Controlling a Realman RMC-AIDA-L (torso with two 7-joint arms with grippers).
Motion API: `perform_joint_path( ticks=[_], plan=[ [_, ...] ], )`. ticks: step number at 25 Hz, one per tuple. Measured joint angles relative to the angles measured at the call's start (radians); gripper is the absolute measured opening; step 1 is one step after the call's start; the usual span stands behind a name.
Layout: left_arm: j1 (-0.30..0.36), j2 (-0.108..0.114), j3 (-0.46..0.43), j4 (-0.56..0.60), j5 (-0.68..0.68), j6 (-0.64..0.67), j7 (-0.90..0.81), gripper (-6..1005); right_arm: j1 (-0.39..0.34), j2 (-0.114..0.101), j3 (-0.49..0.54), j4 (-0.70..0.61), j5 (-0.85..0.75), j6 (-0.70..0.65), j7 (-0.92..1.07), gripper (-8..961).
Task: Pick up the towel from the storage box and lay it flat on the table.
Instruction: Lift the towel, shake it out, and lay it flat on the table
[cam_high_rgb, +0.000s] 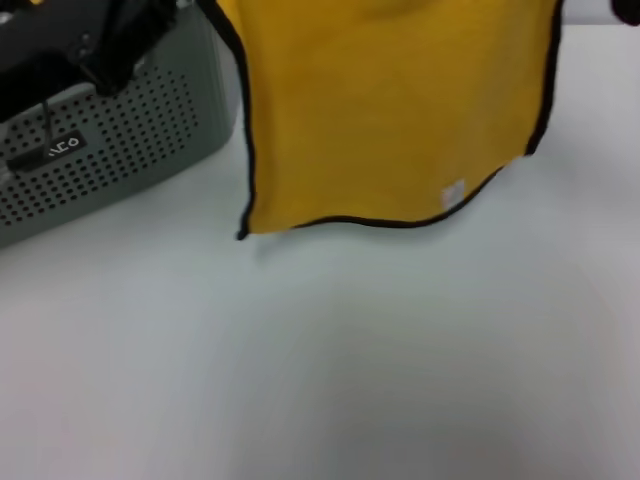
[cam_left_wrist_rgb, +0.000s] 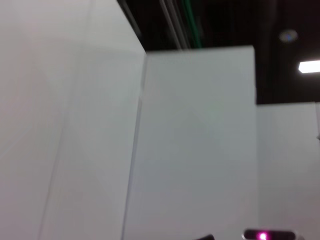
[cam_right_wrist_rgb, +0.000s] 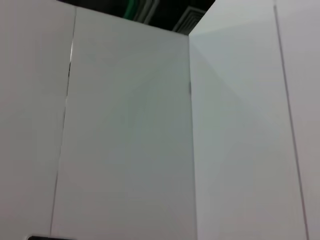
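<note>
Both arms raised to the top corners of the head view — wrists facing white panels.

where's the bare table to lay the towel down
Bare table runs along the whole near side, below the hanging towel and to the right of the storage box. The far left is crowded by the box and a dark arm over it.

A white logo (cam_high_rgb: 62, 147) is showing on the perforated side wall of the storage box (cam_high_rgb: 120, 150) at the far left, but only the letters "ACO" or something close to that are coming through, and I cannot be sure of them. A small white label (cam_high_rgb: 454, 194) is sitting near the towel's (cam_high_rgb: 390, 110) lower right corner; nothing on it is reading clearly.
</note>
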Motion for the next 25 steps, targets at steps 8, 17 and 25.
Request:
perform_joint_path(
  ticks=[8,17,25],
  plan=[
    [0.035,-0.047,-0.352,0.090,0.391,-0.034,-0.122,17,-0.040,-0.010,0.026,0.004,-0.005,-0.088,-0.001,94],
    [0.030,-0.163,-0.745,0.244,0.737,-0.175,-0.219,18,0.007,-0.010,0.080,0.022,-0.019,-0.040,-0.089,100],
    [0.060,-0.161,-0.799,0.253,0.841,-0.107,-0.251,19,-0.039,0.005,0.072,-0.001,-0.140,-0.098,-0.044,106]
  ],
)
